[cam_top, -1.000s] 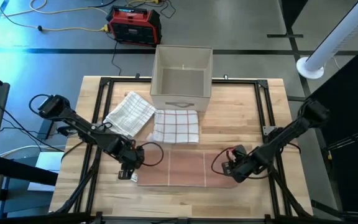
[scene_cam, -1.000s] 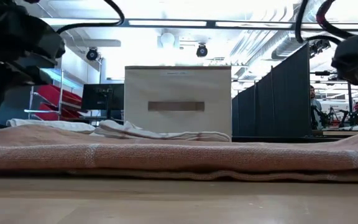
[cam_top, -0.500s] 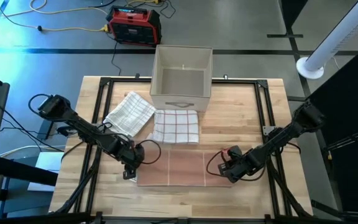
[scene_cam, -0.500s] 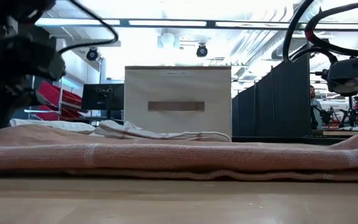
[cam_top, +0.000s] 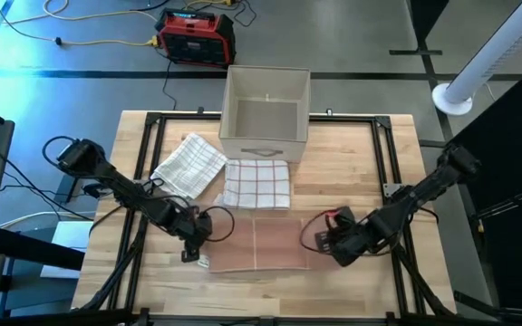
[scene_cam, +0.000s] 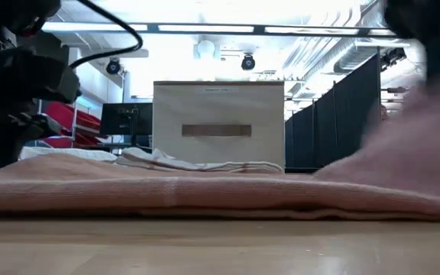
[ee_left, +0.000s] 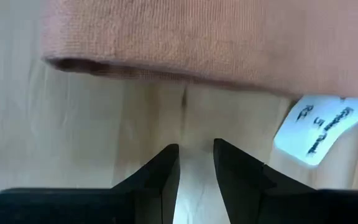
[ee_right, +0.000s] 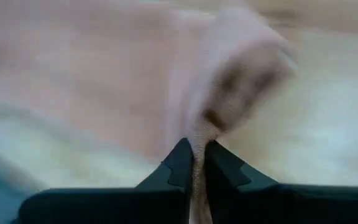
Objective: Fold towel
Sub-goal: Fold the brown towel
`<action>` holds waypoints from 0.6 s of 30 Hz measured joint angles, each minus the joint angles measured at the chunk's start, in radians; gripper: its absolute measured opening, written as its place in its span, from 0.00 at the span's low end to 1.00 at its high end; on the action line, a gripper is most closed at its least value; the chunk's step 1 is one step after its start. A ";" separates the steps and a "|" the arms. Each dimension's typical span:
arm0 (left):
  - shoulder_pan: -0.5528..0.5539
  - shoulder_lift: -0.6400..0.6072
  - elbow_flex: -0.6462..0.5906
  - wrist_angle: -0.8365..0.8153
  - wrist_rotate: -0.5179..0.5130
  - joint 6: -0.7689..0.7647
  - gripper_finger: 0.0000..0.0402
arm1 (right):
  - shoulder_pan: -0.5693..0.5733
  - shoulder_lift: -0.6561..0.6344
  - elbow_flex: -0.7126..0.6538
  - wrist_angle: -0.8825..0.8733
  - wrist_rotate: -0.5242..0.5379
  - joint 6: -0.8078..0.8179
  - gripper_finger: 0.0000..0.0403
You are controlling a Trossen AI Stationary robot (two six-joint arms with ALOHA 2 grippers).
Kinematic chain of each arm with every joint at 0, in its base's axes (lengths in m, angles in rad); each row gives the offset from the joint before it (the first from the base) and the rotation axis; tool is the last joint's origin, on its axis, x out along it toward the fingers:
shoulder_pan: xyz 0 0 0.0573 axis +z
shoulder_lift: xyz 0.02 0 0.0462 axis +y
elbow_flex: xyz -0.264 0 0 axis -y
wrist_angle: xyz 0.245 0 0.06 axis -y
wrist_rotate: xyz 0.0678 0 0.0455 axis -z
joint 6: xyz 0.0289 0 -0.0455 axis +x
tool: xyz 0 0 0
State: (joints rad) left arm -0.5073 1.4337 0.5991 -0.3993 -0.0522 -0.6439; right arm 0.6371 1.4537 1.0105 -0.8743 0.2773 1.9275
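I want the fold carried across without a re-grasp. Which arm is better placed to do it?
Right. The right gripper is already shut on the pink towel, its edge lifted. The left gripper sits on bare wood beside the towel, holding nothing.

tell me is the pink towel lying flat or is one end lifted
One end is lifted. The right claw is shut on the pink towel, and the low view shows that end rising off the table.

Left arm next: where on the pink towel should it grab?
Take the pink towel at its left edge near the white tag, coming in from the left at table level. The edge lies flat just ahead of the left gripper, whose jaws stand slightly apart; the right gripper pinches the opposite edge.
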 joint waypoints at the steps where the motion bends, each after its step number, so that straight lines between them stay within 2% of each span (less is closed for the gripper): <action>1: 0.000 0.009 -0.001 0.018 -0.012 0.013 0.23 | -0.012 0.013 0.038 0.015 0.009 -0.018 0.03; 3: 0.000 0.026 -0.023 0.087 -0.045 0.025 0.23 | -0.038 0.066 0.113 -0.035 0.031 -0.057 0.03; 8: 0.001 0.050 -0.084 0.253 -0.140 0.027 0.23 | -0.124 0.218 0.319 0.051 0.093 -0.201 0.03; 12: 0.008 0.050 -0.122 0.339 -0.181 0.052 0.23 | -0.190 0.381 0.461 0.155 0.082 -0.372 0.03; 18: 0.008 0.063 -0.131 0.367 -0.220 0.098 0.23 | -0.276 0.574 0.670 0.298 0.028 -0.580 0.03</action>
State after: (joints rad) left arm -0.4995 1.4964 0.4685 -0.0320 -0.2724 -0.5457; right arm 0.3608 2.0280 1.6806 -0.5767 0.3052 1.3477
